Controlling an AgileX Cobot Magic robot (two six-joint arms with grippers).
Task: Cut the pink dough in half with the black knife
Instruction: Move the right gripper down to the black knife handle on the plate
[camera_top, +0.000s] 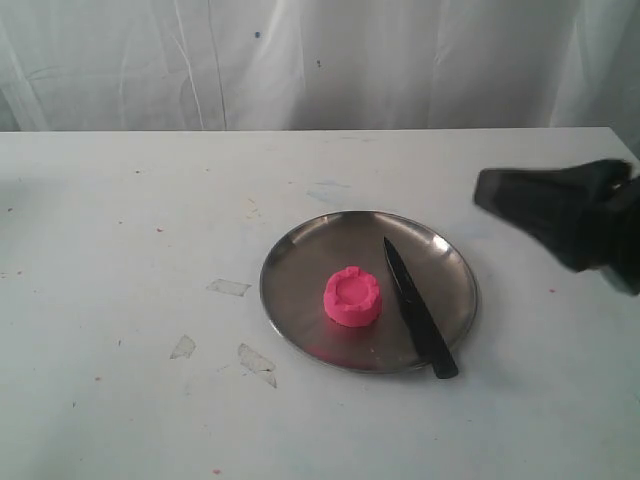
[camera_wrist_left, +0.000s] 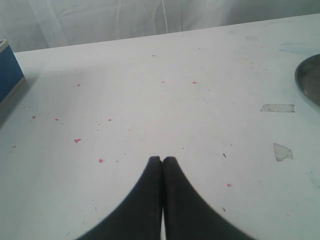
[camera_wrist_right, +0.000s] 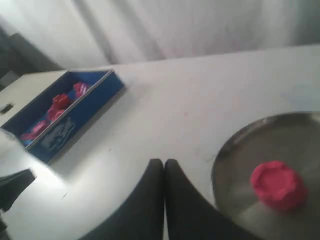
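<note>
A round steel plate (camera_top: 300, 255) sits on the white table (camera_top: 120, 400), right of centre in the exterior view; the bright pink round dough puck (camera_top: 352, 297) lies near the plate's middle; the slim black knife (camera_top: 418, 312) lies just right of it, handle over the near rim; the right gripper (camera_top: 486, 190) hangs beyond the plate's right edge.

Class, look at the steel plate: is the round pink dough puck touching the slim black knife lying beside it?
Apart. The exterior view shows a strip of bare steel plate between the pink dough and the black knife.
</note>
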